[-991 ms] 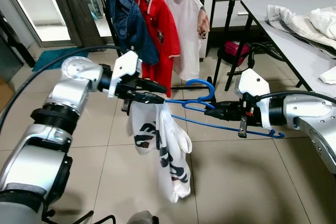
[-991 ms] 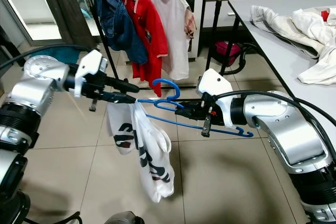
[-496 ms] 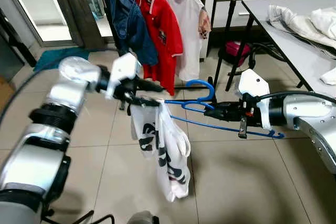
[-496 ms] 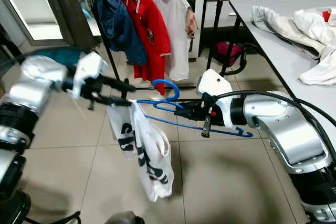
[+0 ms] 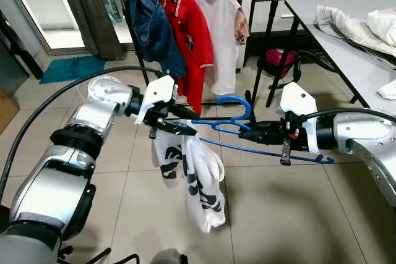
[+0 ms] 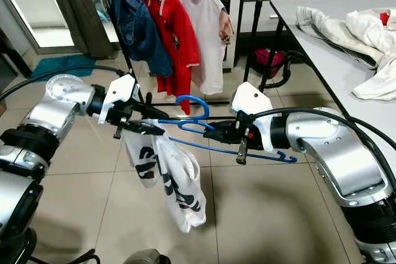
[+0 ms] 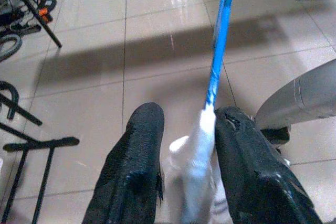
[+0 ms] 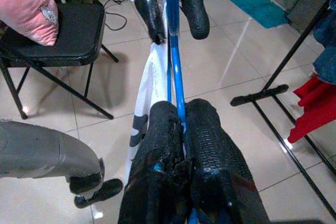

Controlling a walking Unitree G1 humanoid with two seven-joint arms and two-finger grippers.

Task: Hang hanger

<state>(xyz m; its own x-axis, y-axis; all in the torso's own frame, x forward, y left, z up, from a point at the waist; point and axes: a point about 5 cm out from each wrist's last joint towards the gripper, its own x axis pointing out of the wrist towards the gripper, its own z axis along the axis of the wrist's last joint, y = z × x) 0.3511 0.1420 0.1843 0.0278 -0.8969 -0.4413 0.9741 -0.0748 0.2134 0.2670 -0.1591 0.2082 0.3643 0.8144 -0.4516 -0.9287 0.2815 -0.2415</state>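
Note:
A blue plastic hanger [image 5: 260, 151] is held level at mid-height in front of me. My right gripper [image 5: 247, 133] is shut on its neck just below the hook [image 5: 235, 100]. A white shirt with black print [image 5: 198, 183] droops from the hanger's left end. My left gripper [image 5: 185, 127] is open around the shirt's top edge there, its fingers [image 7: 134, 177] on either side of the cloth [image 7: 194, 182] and the blue bar [image 7: 218, 51]. In the right wrist view the blue hanger [image 8: 176, 77] runs away from the shut fingers [image 8: 163, 145].
Behind stands a clothes rack with a dark blue shirt [image 5: 148, 23], a red shirt [image 5: 192, 29] and a white shirt [image 5: 219, 23] on hangers. A grey table [image 5: 346, 47] with white laundry is at the right. A pink bag [image 5: 278, 60] lies under it.
My left arm has dipped slightly, with the shirt's top still at the same place on the hanger. The right gripper and hanger have barely shifted.

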